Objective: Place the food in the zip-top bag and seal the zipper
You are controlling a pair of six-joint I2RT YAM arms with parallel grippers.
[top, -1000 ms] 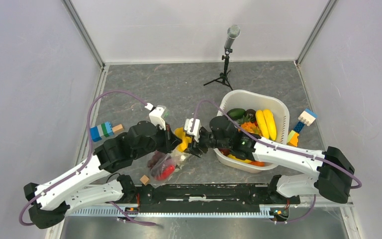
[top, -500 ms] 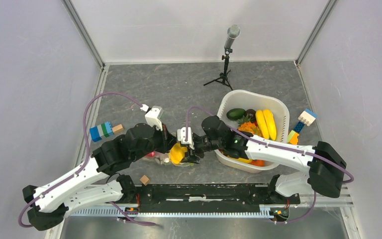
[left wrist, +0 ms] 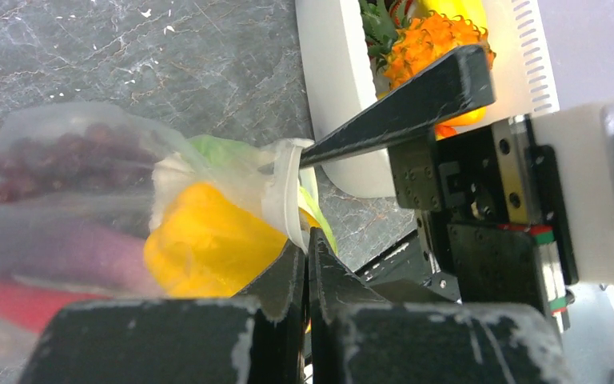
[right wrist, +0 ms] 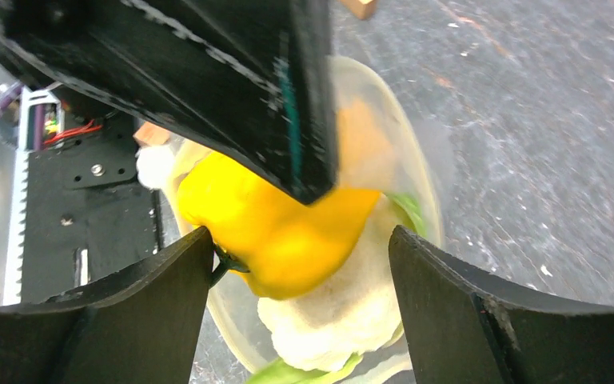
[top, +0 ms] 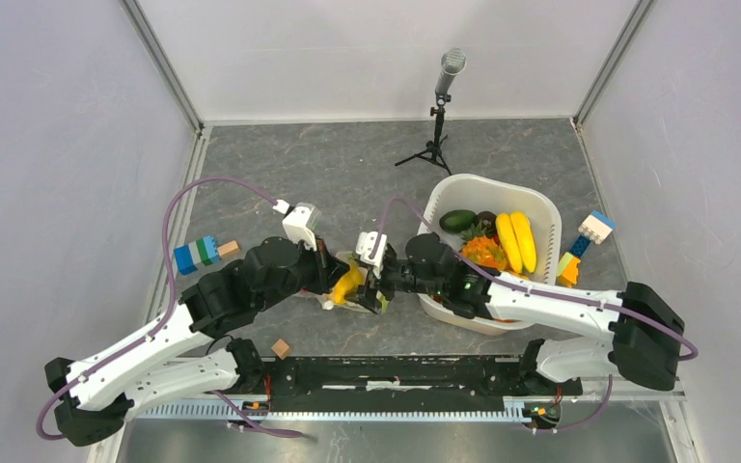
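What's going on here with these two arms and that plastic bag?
Two robot arms are packing toy food into a clear zip-top bag. The left gripper pinches the bag's mouth edge; the right gripper is open around a yellow pepper sitting in the mouth. Dark grapes are already inside, more food waits in the white basket, and the bag is not sealed.

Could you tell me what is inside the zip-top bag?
Through the zip-top bag show a yellow pepper, white cauliflower, dark grapes, a green piece and a red piece. Anything beneath them is covered.
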